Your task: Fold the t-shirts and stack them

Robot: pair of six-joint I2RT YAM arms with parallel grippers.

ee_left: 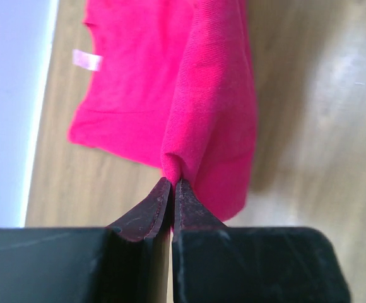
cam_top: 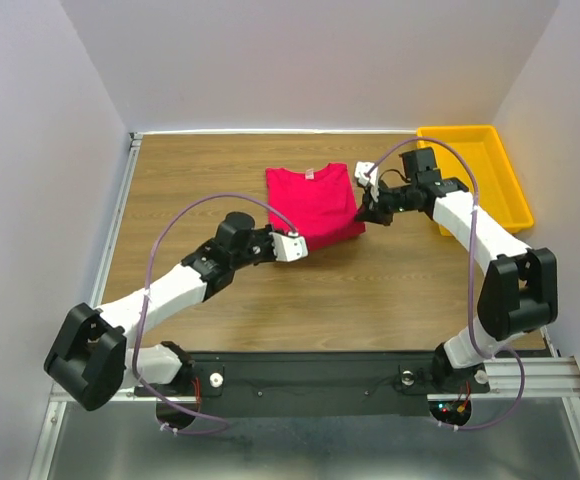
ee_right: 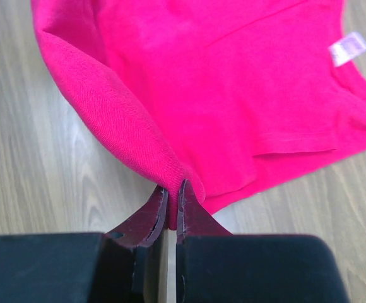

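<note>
Your left hand (cam_top: 295,247) is closed on the t-shirt (cam_top: 312,200), its two fingers pressed together on a pinch of pink cloth at the near left corner of the folded shirt. From the left wrist view, the left hand (ee_left: 172,183) has the cloth gathered into a ridge that rises right out of the fingertips, and the rest of the t-shirt (ee_left: 170,95) lies flat beyond it.

Your right hand (cam_top: 362,212) is closed on the same shirt at its near right corner. In the right wrist view, the right hand (ee_right: 170,186) grips a rolled edge of cloth, and the t-shirt (ee_right: 233,82) spreads away from it across the wood.

You'll find the shirt folded into a rough rectangle on the desk (cam_top: 220,180), around the middle and toward the far side, lying between your two hands. Its white neck label (cam_top: 309,174) sits at the far edge, and you can see that label (ee_left: 86,60) from the left wrist and again (ee_right: 348,48) from the right wrist.

At the far right corner of the desk sits a yellow tray (cam_top: 490,175), apart from the shirt.
</note>
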